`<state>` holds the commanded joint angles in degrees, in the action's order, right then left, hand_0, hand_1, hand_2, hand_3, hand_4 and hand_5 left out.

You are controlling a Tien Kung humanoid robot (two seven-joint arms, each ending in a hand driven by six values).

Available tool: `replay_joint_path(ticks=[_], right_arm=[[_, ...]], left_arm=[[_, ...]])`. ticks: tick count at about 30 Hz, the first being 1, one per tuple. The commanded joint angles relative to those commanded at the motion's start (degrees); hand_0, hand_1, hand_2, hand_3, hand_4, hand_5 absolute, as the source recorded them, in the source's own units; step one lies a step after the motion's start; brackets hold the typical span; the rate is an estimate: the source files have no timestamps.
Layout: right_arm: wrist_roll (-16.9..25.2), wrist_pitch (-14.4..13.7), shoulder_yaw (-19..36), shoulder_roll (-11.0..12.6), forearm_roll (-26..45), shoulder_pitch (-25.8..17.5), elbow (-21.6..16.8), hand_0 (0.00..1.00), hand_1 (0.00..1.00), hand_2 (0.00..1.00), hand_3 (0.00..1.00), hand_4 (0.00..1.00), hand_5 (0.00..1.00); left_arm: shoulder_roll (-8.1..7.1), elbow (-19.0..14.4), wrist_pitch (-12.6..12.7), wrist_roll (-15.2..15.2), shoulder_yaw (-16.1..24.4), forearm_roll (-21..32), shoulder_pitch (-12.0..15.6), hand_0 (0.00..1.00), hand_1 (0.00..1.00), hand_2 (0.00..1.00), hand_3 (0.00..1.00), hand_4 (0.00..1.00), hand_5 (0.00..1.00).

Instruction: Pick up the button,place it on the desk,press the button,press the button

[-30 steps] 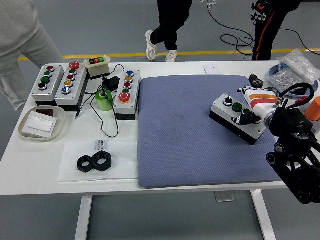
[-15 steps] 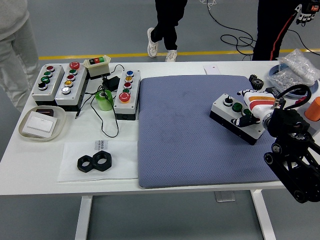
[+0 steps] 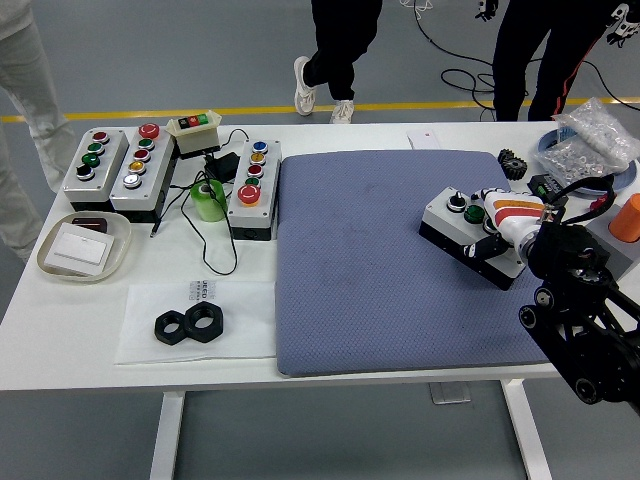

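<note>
A grey button box (image 3: pixel 447 222) with black sides lies tilted on the right part of the blue mat (image 3: pixel 370 270). On its lid I see a black knob (image 3: pixel 455 203) and a green button (image 3: pixel 474 214). My right hand (image 3: pixel 497 216), white with orange and red stripes, lies on the box's right end, over the buttons there. Its black arm (image 3: pixel 580 310) comes in from the lower right. The box's right end is hidden under the hand. My left arm is out of view.
Other button boxes (image 3: pixel 118 168) (image 3: pixel 252 186) stand at the back left with a green tape roll (image 3: pixel 208 200) and cables. A tray (image 3: pixel 83 246) and two black nuts (image 3: pixel 188 325) sit at the left. Plastic bags (image 3: pixel 590 140), a gear (image 3: pixel 511 161) and an orange cup (image 3: pixel 628 216) crowd the right edge. People stand beyond the table.
My right hand has sunk a little, still at the box's right end. The box stays on the mat. The people behind have moved.
</note>
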<state>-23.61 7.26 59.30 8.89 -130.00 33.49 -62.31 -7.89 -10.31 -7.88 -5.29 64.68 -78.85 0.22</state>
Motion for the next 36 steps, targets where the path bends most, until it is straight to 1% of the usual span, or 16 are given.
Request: replay_joint_path(ticks=[3,4,9,10,21,22,27,28,33,34,36], right_arm=[[0.0,-0.1,-0.2,-0.2,0.0,0.3,0.7,0.932,0.902,0.935,0.894,0.861,0.321],[0.0,-0.1,-0.3,-0.2,0.0,0.4,0.9,0.92,0.876,0.914,0.89,0.862,0.315],[0.1,-0.1,-1.2,-0.2,0.0,0.7,2.0,0.92,0.876,0.914,0.89,0.862,0.315],[0.2,0.0,-1.5,-0.2,0.0,0.8,2.2,0.906,0.852,0.886,0.892,0.858,0.305],[0.7,0.3,-2.0,-0.2,0.0,0.7,3.6,0.904,0.846,0.891,0.895,0.859,0.31],[0.6,0.4,-2.1,-0.2,0.0,0.6,3.5,0.861,0.844,0.904,0.905,0.857,0.3],[0.2,0.4,-2.4,-0.2,0.0,0.2,3.3,0.861,0.844,0.904,0.905,0.857,0.3],[0.1,0.4,-2.4,-0.2,0.0,0.1,3.2,0.477,0.584,0.634,0.825,0.764,0.117],[-0.2,0.1,-2.4,0.0,0.0,0.0,2.8,0.477,0.584,0.634,0.825,0.764,0.117],[-0.3,-0.1,-2.5,0.0,0.0,0.0,2.6,0.318,0.372,0.426,0.663,0.661,0.002],[-0.7,-0.8,-2.4,0.1,0.0,0.0,2.3,0.318,0.372,0.426,0.663,0.661,0.002]], left_arm=[[0.04,0.0,0.0,0.0,0.1,-0.1,0.0,0.742,0.913,0.982,0.948,0.606,0.998],[0.05,0.0,0.0,0.0,0.1,-0.1,0.0,0.742,0.915,0.982,0.949,0.607,0.998],[0.12,0.0,0.0,0.0,0.4,-0.5,0.0,0.742,0.915,0.982,0.949,0.607,0.998],[0.12,0.0,0.0,0.0,0.4,-0.5,0.0,0.742,0.914,0.982,0.949,0.606,0.998],[0.16,0.0,-0.1,-0.2,0.9,-1.3,0.4,0.742,0.914,0.982,0.948,0.607,0.998],[0.16,0.0,-0.1,-0.2,1.0,-1.4,0.4,0.742,0.914,0.982,0.949,0.607,0.998],[0.19,0.0,-0.1,-0.3,1.1,-1.5,0.7,0.742,0.914,0.982,0.949,0.607,0.998],[0.19,0.0,-0.1,-0.3,1.1,-1.6,0.7,0.742,0.914,0.982,0.949,0.607,0.998],[0.19,0.0,-0.1,-0.3,1.4,-1.8,0.8,0.742,0.914,0.982,0.949,0.607,0.998],[0.18,0.0,-0.1,-0.3,1.4,-1.8,0.8,0.742,0.914,0.982,0.949,0.608,0.998],[0.22,0.0,-0.1,-0.4,1.6,-2.0,0.8,0.742,0.914,0.982,0.949,0.608,0.998]])
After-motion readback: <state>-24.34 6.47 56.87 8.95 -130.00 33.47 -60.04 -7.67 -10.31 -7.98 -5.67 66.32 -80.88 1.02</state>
